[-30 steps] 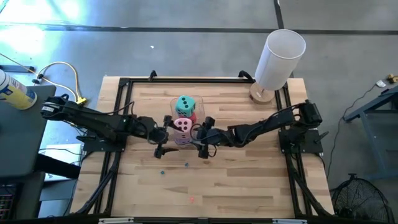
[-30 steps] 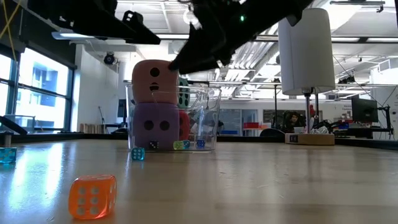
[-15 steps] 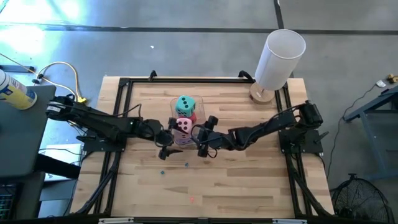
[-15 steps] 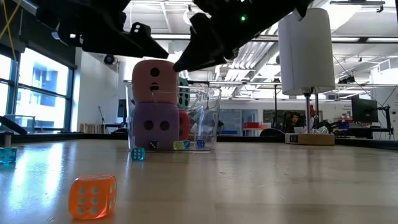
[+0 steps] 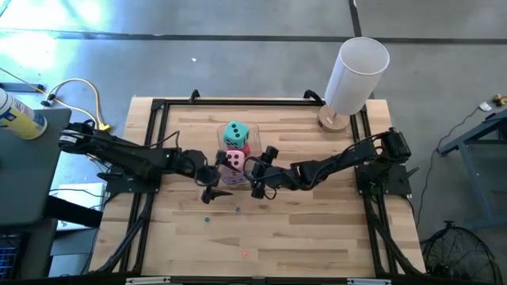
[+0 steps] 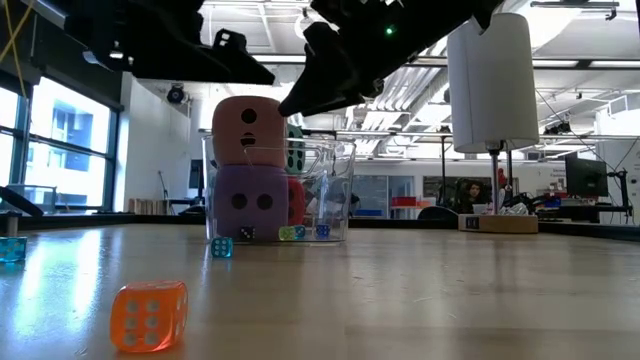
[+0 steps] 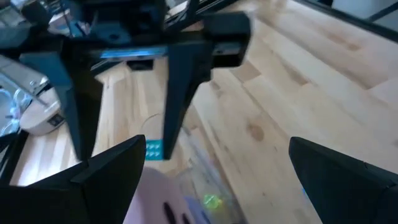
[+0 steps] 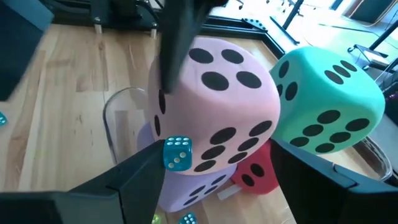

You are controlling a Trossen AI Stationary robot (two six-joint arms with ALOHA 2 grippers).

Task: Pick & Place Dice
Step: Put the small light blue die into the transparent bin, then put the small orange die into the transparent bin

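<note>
High view: dice stacked in a clear cup (image 5: 230, 150) near table (image 5: 317, 229) centre. Teal die (image 5: 236, 133) at 12 o'clock of the pile, pink die (image 5: 232, 161) at 6, red die (image 5: 245, 148) peeking between. Left gripper (image 5: 212, 174) sits at 9 o'clock of pink die, right gripper (image 5: 260, 176) at 3 o'clock, both just beside the cup. White cylinder (image 5: 356, 75) at table's 1 o'clock corner, well apart.

Low view: pink die (image 6: 249, 128) rides on purple die (image 6: 248, 202), sticking up above cup (image 6: 330, 190) rim. Red and teal partly hidden behind. Orange die (image 6: 148, 315) lies alone in the foreground, small blue die (image 6: 221, 247) just beside cup base. Both arms hang above the pile.

L wrist view: left gripper (image 7: 211, 168) fingers spread wide, nothing between; pink die (image 7: 158, 199) edge shows below, blurred.

R wrist view: right gripper (image 8: 249, 180) fingers spread, empty, framing pink die (image 8: 214, 115). Small blue die (image 8: 176, 152) shows at the left fingertip, in front of pink die. Teal die (image 8: 326, 102) is tilted, corner-up, leaning on red die (image 8: 258, 171). Purple die (image 8: 196, 186) underneath.

Judgement: pick step, approach on pink die, no grip yet. Next move calls for jaws to straddle two flat opposite faces, then close gently; foam looks soft. Cubes have no long axis; pink sits roughly square, four-pip face up.
</note>
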